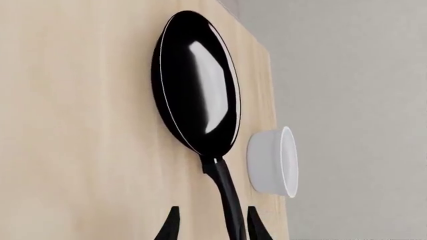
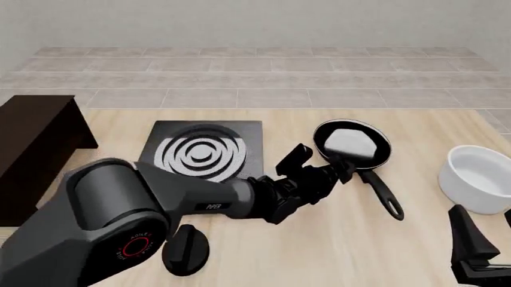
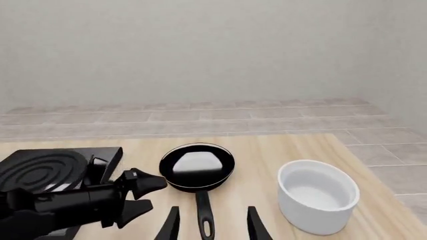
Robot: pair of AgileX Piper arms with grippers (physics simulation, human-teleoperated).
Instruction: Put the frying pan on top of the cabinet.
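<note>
Left arm (image 2: 119,209) fills lower left of front view, reaching to frame centre. Left gripper (image 2: 339,169) spread wide, fingers to the left of pan handle where it joins bowl, not closed on it. Frying pan (image 2: 352,143) flat on table right of centre, handle toward lower right. Right gripper (image 2: 471,248) at lower right corner, open, holding nothing. One pan, one white bowl (image 2: 482,179), one stove plate (image 2: 203,152), one black knob (image 2: 186,249), one cabinet (image 2: 32,143) at left edge. Light wood table (image 2: 319,251); pale tiled floor (image 2: 255,78), grey wall behind.
</note>
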